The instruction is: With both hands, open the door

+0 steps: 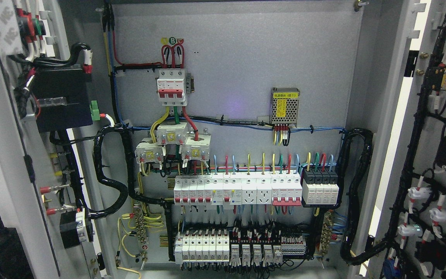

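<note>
Can't see my hands anywhere in view, so can't tell what my fingers are doing, L or R.

Nearest: left door (2, 147) and right door (436, 155) both swung wide toward me, inner faces showing, black cable looms (110, 193) running from hinge side into the cabinet w/ slack, prob so the doors can swing. Looks like the opening is done.

Farther in, backplate (246, 69) fully exposed: main breaker (172, 86) up top, small mesh power supply (284, 105) to its right, breaker row (238, 190) mid, terminal blocks (223, 248) at bottom.
</note>
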Motion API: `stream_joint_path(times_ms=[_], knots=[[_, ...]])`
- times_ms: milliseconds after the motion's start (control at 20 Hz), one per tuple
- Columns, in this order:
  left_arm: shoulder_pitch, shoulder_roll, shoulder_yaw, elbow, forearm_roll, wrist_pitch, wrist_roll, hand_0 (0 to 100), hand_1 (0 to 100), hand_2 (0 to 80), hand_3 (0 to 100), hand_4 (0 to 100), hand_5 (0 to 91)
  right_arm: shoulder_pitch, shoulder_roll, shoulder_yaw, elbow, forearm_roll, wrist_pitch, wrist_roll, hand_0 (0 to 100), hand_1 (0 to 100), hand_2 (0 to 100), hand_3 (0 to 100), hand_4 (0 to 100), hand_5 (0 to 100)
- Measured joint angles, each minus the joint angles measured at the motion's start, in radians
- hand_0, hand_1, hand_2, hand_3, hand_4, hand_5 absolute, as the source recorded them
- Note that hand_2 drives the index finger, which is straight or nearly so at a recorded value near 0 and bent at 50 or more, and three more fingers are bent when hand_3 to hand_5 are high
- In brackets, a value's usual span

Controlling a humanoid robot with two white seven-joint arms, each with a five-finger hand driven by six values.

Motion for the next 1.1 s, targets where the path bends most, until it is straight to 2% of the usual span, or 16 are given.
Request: stream_joint_path(times_ms=[150,300,501,1102], knots=[[0.0,0.0,0.0,0.0,-0.001,0.0,0.0,0,0,0.0,0,3,0.0,0.0,0.003,0.008,0.0,0.008,0.0,-0.002,0,0,0,0,0,0],[0.0,0.0,0.0,-0.005,-0.004,0.0,0.0,0,0,0.0,0,3,0.0,0.0,0.005,0.016,0.0,0.025,-0.002,-0.029,0,0,0,0,0,0],[0.0,0.0,0.0,-0.01,-0.006,-0.002,0.0,0,0,0.0,0,3,0.0,0.0,0.015,0.033,0.0,0.044,-0.005,-0.046,0,0,0,0,0,0],[0.0,-0.002,0.0,-0.028,-0.011,-0.003,0.001,0,0,0.0,0,3,0.0,0.003,0.054,0.082,0.006,0.085,-0.009,-0.052,0,0,0,0,0,0]])
